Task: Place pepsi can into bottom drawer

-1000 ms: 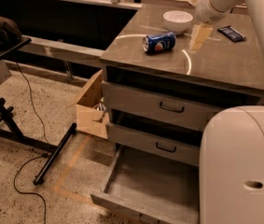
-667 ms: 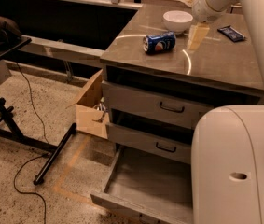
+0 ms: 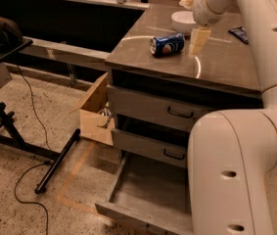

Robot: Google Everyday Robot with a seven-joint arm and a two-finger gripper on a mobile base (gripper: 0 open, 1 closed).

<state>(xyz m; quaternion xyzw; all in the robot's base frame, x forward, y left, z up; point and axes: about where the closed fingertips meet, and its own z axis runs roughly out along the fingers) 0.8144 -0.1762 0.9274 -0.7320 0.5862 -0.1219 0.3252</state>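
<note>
The pepsi can [image 3: 167, 44] lies on its side on the cabinet top [image 3: 226, 65], well above the bottom drawer [image 3: 145, 195]. The robot's white arm [image 3: 231, 170] bulks in the foreground and hides the right part of that drawer, which is pulled out with its grey floor showing. The two upper drawers [image 3: 152, 106] are pushed in. An open cardboard box [image 3: 96, 114] sits on the floor, against the cabinet's left side. A white bowl [image 3: 183, 18] stands behind the can. The gripper [image 3: 199, 40] hangs just right of the can, apart from it; it is open. The can's long axis runs left–right, one silver end facing left, the logo toward the camera.
</note>
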